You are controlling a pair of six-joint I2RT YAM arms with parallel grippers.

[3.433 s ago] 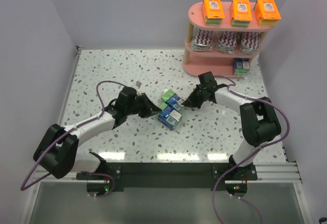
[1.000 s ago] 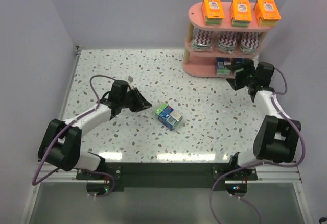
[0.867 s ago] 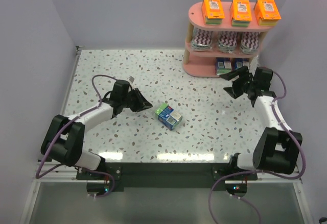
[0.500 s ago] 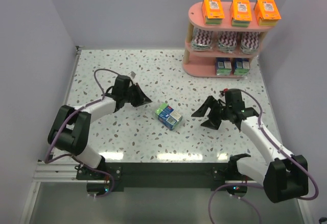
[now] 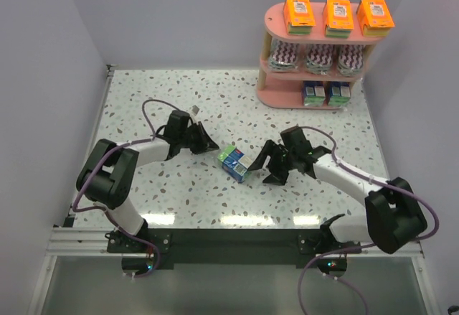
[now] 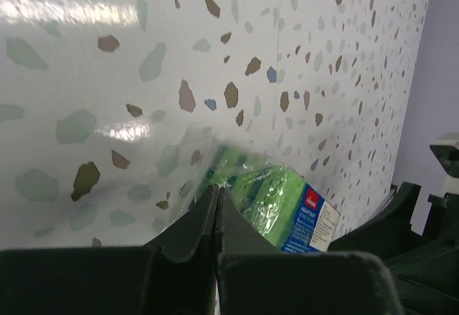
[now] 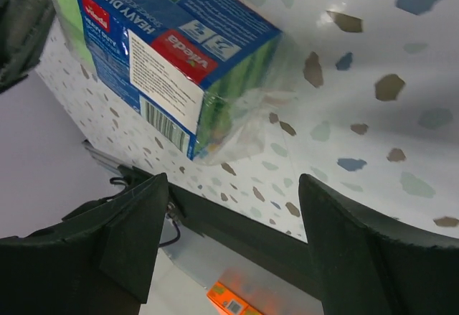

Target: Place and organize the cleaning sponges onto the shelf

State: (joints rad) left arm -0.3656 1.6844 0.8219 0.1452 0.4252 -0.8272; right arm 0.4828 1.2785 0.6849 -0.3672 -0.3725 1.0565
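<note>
Box (image 5: pixel 237 162) far from table (image 5: pixel 179 100) edges (right gripper (image 5: pixel 265 168) just beside)

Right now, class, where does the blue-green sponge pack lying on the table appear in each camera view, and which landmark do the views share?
Top external: the sponge pack lies mid-table, between the left claw and the right claw.
Left wrist: the sponge pack sits low, right of centre.
Right wrist: the sponge pack fills the upper left, label showing.
Shared landmark: the speckled tabletop.
</note>
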